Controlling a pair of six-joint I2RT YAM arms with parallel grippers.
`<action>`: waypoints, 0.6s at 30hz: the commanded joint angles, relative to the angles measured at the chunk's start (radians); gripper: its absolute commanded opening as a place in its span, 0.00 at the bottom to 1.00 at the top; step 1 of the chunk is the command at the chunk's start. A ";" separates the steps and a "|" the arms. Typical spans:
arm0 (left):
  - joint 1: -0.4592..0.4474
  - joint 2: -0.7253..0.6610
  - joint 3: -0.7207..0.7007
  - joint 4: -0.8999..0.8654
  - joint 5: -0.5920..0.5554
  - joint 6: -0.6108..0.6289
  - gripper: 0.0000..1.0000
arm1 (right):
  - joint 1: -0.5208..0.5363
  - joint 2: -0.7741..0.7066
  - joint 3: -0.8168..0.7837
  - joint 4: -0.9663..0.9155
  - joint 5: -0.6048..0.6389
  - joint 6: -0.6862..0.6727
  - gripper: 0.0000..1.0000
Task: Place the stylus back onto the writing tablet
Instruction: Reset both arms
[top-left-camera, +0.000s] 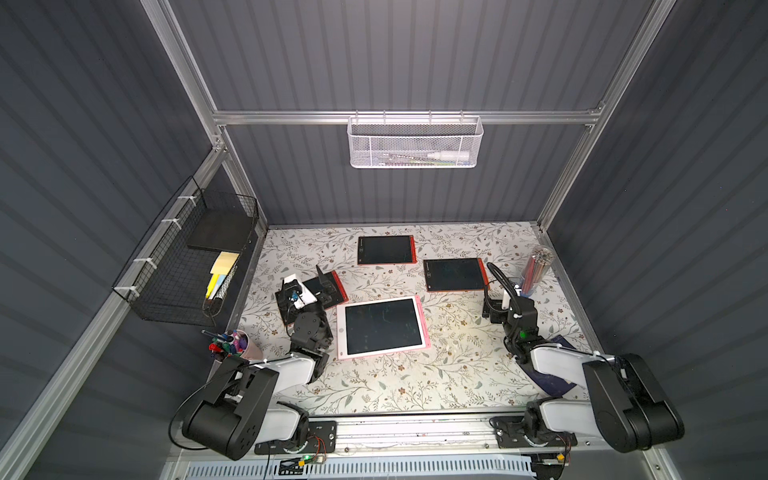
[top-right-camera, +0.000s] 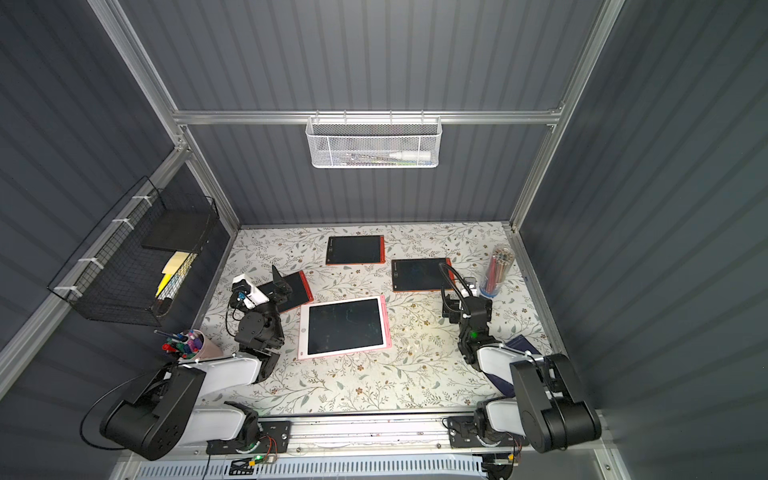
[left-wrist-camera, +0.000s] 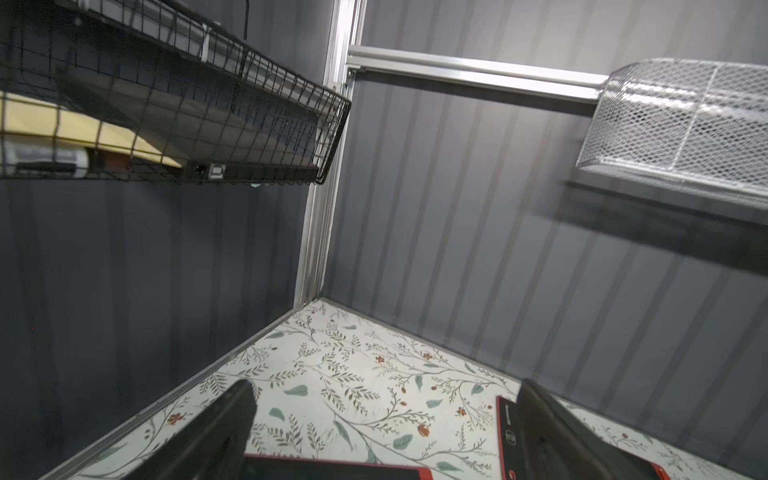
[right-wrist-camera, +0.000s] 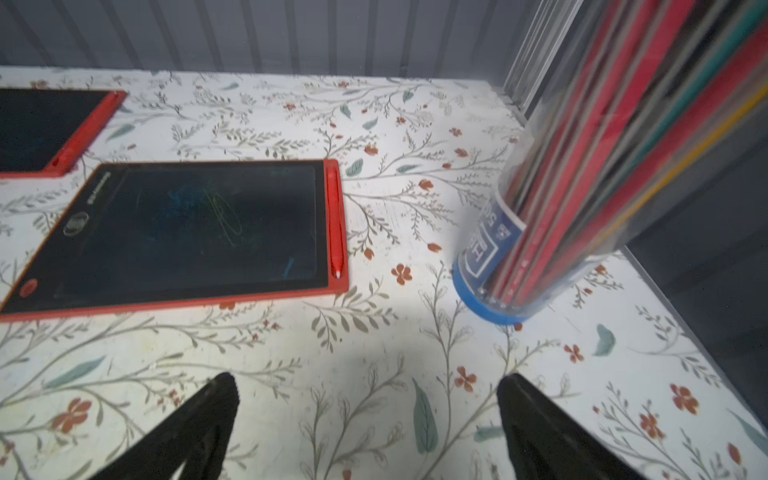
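Four writing tablets lie on the floral table (top-left-camera: 415, 386). A large pink one (top-left-camera: 382, 326) sits in the middle, and three red ones lie at the back (top-left-camera: 386, 249), right (top-left-camera: 455, 275) and left (top-left-camera: 332, 286). In the right wrist view a red stylus (right-wrist-camera: 336, 224) lies in the side slot of the right red tablet (right-wrist-camera: 187, 232). My left gripper (left-wrist-camera: 384, 390) hangs open over the left red tablet, holding nothing. My right gripper (right-wrist-camera: 368, 386) is open and empty above bare table, between the right red tablet's near corner and a pencil tube (right-wrist-camera: 540, 232).
A clear tube of coloured pencils (top-left-camera: 536, 270) stands at the right edge, and a cup of markers (top-left-camera: 232, 345) stands front left. A black wire basket (top-left-camera: 191, 266) hangs on the left wall, a white mesh basket (top-left-camera: 415, 143) on the back rail. A dark notebook (top-left-camera: 557, 382) lies under my right arm.
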 joint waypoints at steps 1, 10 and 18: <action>0.019 0.039 -0.010 0.202 0.065 0.082 0.99 | -0.031 0.048 -0.010 0.233 -0.041 -0.004 0.99; 0.101 0.157 -0.010 0.452 0.205 0.127 0.99 | -0.130 0.347 -0.036 0.619 -0.108 0.009 0.99; 0.171 0.355 -0.038 0.747 0.289 0.075 0.99 | -0.146 0.266 0.054 0.327 -0.103 0.075 0.99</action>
